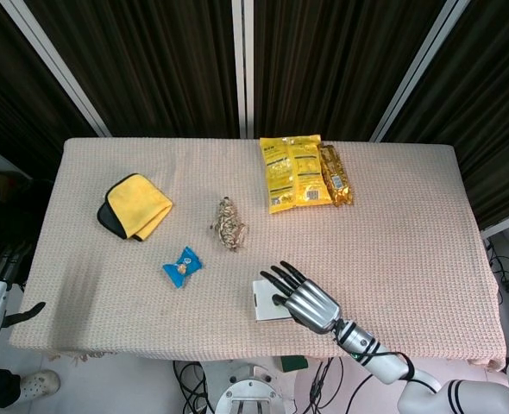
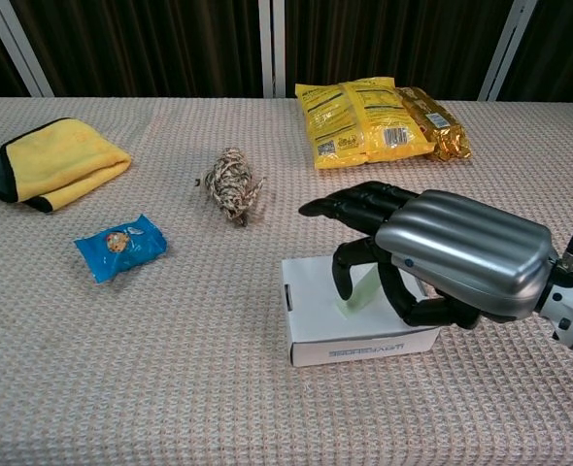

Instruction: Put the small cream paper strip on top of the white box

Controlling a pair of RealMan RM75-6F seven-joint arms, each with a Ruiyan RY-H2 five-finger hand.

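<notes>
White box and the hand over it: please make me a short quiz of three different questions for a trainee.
1. True or false: the right hand is over the white box.
2. What lies nearest to the left of the white box: A) blue snack packet B) yellow cloth C) yellow snack bag?
3. Where is the cream paper strip now?

Key: 1 true. 2 A. 3 On top of the white box, under the right hand's dark fingers.
</notes>
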